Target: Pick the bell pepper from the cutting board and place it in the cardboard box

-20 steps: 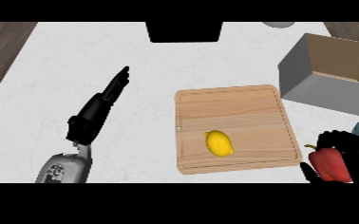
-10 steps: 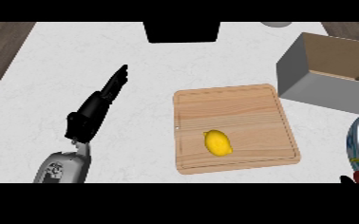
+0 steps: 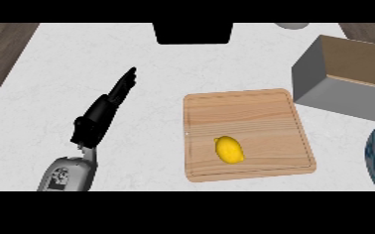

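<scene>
The bell pepper and the right robot hand are out of sight, so only a lemon [image 3: 230,149] lies on the cutting board [image 3: 249,134], the cardboard box [image 3: 338,77] waits at two o'clock for a careful drop, and the left robot hand [image 3: 102,111] rests with straight fingers at nine o'clock.

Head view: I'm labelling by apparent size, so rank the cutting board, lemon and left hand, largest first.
1. cutting board
2. left hand, stretched flat on the counter
3. lemon

Slim matte-black left hand [image 3: 102,114] with long tapering fingers; behind its wrist, rounded pale-grey forearm casing [image 3: 67,174] bearing dark recessed markings.
</scene>
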`<action>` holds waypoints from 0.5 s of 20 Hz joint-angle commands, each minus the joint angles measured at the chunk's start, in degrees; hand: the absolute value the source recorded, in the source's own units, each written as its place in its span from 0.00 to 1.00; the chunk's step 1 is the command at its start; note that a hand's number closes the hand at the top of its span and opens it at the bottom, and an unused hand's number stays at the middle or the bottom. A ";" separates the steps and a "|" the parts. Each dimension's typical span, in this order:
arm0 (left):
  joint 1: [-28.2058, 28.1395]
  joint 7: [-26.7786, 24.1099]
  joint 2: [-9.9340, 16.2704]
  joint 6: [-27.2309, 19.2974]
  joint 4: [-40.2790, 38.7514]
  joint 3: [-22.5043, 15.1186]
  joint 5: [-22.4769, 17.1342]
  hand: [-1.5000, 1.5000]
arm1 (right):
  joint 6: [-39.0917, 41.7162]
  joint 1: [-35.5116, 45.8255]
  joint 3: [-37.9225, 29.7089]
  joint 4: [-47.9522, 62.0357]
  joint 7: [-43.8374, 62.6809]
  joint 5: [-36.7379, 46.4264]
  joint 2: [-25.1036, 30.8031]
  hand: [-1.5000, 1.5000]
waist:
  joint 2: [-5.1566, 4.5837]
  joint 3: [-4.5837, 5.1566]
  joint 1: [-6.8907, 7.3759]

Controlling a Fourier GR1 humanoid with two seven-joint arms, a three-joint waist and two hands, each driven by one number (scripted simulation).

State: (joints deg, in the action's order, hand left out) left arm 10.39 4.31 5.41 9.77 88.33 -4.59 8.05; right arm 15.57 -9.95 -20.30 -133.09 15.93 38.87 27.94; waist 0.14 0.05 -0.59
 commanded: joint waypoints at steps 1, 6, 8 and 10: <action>2.93 1.90 -0.15 0.50 -1.00 0.56 -0.33 0.50 | 6.06 9.05 -5.02 -0.85 6.87 -9.06 2.03 1.00 | -0.12 0.00 0.51; 0.29 1.28 -1.86 -0.85 -0.05 -0.95 1.00 0.50 | 7.14 20.13 -7.77 11.79 6.74 -13.50 6.28 1.00 | -0.17 -0.03 1.01; 0.59 -0.65 1.91 2.51 0.46 2.31 -1.22 0.50 | 3.65 21.40 -2.50 13.28 7.49 -7.69 3.57 1.00 | -0.22 -0.03 1.15; 0.15 3.10 -2.79 -1.09 2.19 -1.55 1.34 0.50 | 7.68 23.56 -7.06 13.64 8.63 -13.30 6.14 1.00 | -0.10 -0.04 0.74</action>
State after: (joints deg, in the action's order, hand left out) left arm 11.54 5.50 4.58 10.09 88.41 -4.63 8.36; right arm 21.75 9.16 -25.95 -122.25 23.02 28.24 32.95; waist 0.00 0.03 0.19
